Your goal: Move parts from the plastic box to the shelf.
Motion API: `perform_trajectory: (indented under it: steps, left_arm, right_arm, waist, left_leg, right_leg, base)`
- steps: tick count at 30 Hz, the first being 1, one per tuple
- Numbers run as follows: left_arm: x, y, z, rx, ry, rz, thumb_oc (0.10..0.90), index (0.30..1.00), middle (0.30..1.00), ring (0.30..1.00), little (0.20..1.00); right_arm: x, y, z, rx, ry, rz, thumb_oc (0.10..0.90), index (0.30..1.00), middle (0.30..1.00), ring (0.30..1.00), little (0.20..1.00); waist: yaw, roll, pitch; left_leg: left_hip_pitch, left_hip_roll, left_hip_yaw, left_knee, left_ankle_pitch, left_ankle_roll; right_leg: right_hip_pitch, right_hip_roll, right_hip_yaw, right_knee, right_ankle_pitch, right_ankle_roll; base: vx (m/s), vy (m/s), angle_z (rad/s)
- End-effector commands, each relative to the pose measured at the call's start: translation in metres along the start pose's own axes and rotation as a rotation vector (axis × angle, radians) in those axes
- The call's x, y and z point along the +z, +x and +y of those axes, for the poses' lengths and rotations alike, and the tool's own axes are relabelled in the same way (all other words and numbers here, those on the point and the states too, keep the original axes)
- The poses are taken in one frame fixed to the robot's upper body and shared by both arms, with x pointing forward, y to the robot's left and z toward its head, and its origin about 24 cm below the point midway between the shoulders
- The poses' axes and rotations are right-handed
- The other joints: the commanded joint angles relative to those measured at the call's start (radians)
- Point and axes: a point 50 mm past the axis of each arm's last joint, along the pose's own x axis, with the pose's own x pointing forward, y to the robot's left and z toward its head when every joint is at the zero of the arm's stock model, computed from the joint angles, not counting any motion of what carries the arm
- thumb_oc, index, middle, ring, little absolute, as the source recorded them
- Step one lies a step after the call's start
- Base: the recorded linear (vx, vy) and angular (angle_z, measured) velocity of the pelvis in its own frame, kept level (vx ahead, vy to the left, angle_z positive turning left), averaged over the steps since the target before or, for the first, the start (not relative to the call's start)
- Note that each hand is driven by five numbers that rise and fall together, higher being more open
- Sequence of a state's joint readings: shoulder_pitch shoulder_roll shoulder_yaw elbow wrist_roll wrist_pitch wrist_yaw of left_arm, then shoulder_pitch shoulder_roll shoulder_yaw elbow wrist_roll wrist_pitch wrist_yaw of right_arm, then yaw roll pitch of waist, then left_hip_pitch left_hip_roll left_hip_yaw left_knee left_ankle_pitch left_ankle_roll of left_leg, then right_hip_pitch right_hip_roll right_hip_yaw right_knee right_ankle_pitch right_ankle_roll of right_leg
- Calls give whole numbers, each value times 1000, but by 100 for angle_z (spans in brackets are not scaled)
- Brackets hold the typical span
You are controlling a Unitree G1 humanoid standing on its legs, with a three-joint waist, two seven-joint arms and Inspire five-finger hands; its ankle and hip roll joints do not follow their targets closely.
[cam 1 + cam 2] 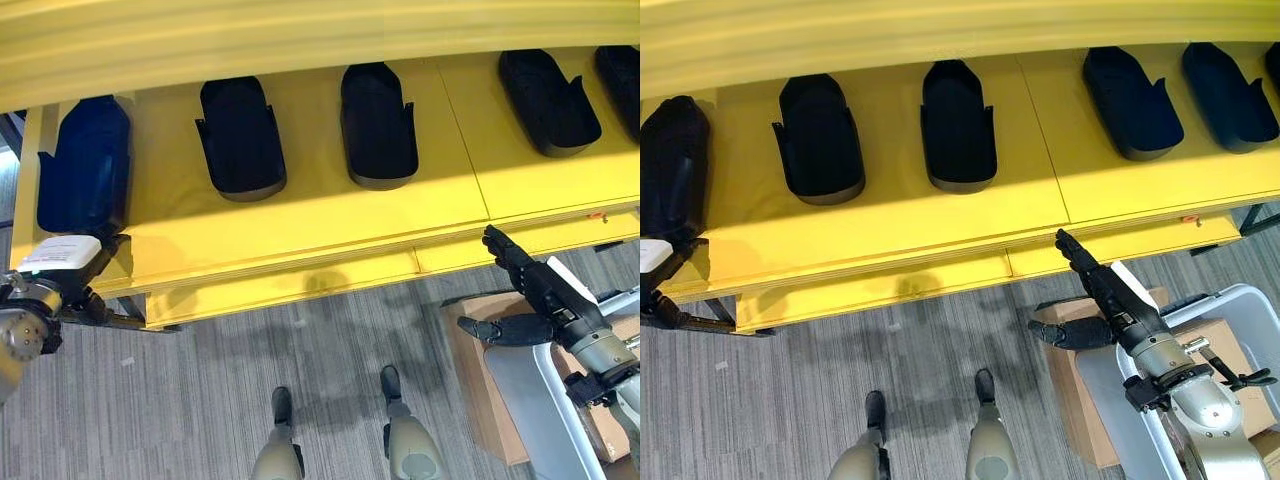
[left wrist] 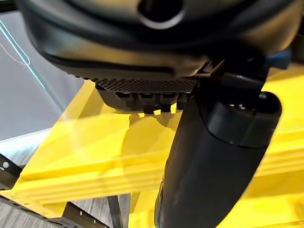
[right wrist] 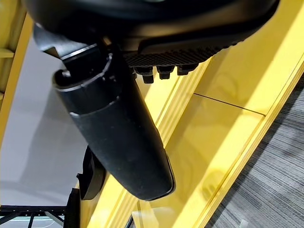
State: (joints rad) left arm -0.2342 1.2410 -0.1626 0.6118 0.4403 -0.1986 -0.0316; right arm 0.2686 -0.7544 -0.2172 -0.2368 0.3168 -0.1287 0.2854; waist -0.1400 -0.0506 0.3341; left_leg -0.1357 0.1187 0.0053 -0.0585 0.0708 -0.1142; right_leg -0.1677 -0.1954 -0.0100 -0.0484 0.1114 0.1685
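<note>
On my yellow shelf (image 1: 330, 225) six parts (image 1: 378, 125) lie placed; my right hand (image 1: 535, 290) hangs open and empty by the plastic box (image 1: 1250, 330), while I cannot tell my left hand's (image 1: 55, 270) grip at the leftmost part (image 1: 85, 165), so more trips look likely.

The right hand (image 1: 1110, 300) reaches up from the lower right, fingers (image 1: 1077, 252) straight and thumb (image 1: 1065, 333) spread sideways, holding nothing. The left hand (image 1: 85, 290) sits at the far left, its fingers hidden.

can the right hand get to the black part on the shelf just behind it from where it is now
Probably yes. The right hand is open, holds nothing, and points at the front edge of the yellow shelf. The nearest black part lies farther back on the shelf's open top with nothing between, though the arm would need to stretch forward.
</note>
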Motion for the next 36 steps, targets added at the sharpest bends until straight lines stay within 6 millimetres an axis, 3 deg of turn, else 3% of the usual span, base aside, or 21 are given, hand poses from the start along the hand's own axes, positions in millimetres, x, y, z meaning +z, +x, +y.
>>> perform_trajectory:
  steps: [1, 20, 25, 31, 32, 36]
  left_arm:
    - [-33, -9, 60, 175, 64, 137, 900, 1000, 1000, 1000, 1000]
    - [-23, -2, 76, 229, 71, 106, 900, 1000, 1000, 1000, 1000]
    - [-9, 1, 78, 239, 71, 42, 900, 1000, 1000, 1000, 1000]
    - [17, -11, 64, 260, -70, -123, 900, 1000, 1000, 1000, 1000]
    - [30, -20, 57, 270, -204, -213, 900, 1000, 1000, 1000, 1000]
    - [36, -41, 34, 286, -521, -296, 900, 1000, 1000, 1000, 1000]
  right_arm:
    - [52, 5, -19, -58, -100, -273, 900, 1000, 1000, 1000, 1000]
    - [53, 2, -19, -70, -103, -280, 900, 1000, 1000, 1000, 1000]
    - [53, 3, -18, -67, -107, -279, 900, 1000, 1000, 1000, 1000]
    - [50, 0, -19, -76, -98, -264, 900, 1000, 1000, 1000, 1000]
    - [47, -3, -21, -94, -89, -253, 900, 1000, 1000, 1000, 1000]
    - [42, -6, -21, -103, -51, -237, 900, 1000, 1000, 1000, 1000]
  waist:
    - [-15, -33, -36]
    - [-29, -36, -34]
    - [-27, -32, -32]
    - [-3, -25, -36]
    - [14, -22, -42]
    - [19, -12, -73]
  left_leg:
    - [59, 9, 61, 181, -241, 74]
    - [28, 5, 64, 219, -253, 74]
    - [24, 5, 63, 223, -254, 73]
    - [36, 4, 53, 206, -246, 71]
    - [43, 4, 46, 194, -241, 71]
    - [79, 10, 36, 149, -226, 65]
  right_leg:
    - [-94, -95, 53, 106, -2, 70]
    - [-112, -98, 65, 107, 4, 69]
    - [-112, -99, 64, 110, 1, 68]
    - [-100, -100, 53, 110, -3, 62]
    - [-94, -100, 48, 113, -6, 59]
    - [-69, -96, 35, 107, -13, 53]
  base:
    - [0, 0, 0]
    - [0, 0, -1]
    - [0, 0, 0]
    - [0, -6, 0]
    - [10, -46, 1]
    - [23, -33, 0]
